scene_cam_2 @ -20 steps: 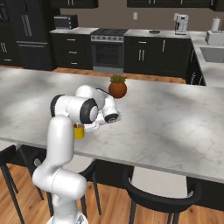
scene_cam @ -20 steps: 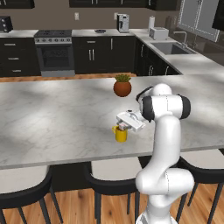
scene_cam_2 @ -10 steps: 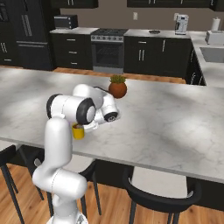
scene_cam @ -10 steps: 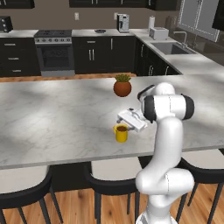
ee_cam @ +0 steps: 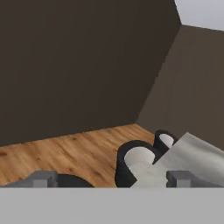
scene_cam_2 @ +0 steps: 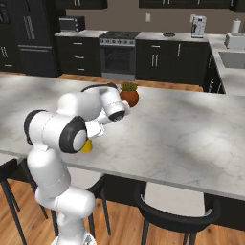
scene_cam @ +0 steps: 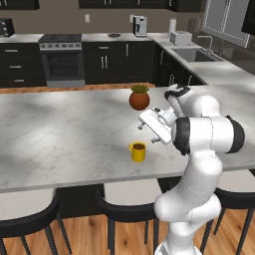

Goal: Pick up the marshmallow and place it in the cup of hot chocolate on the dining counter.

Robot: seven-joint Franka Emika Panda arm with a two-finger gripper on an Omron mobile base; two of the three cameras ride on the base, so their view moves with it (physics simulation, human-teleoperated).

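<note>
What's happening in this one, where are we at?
A white robot arm stands at the dining counter. Its gripper hangs above and a little to the side of the yellow cup of hot chocolate, jaws open and nothing between them. The marshmallow is too small to make out from here, so I cannot tell whether it is in the cup. A terracotta plant pot stands further back on the counter.

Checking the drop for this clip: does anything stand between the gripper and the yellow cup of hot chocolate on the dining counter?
Nothing visible does. In the left base view the gripper hangs open, up and to the right of the cup of hot chocolate, with only bare dining counter between them. The plant pot stands farther back, off that line.
</note>
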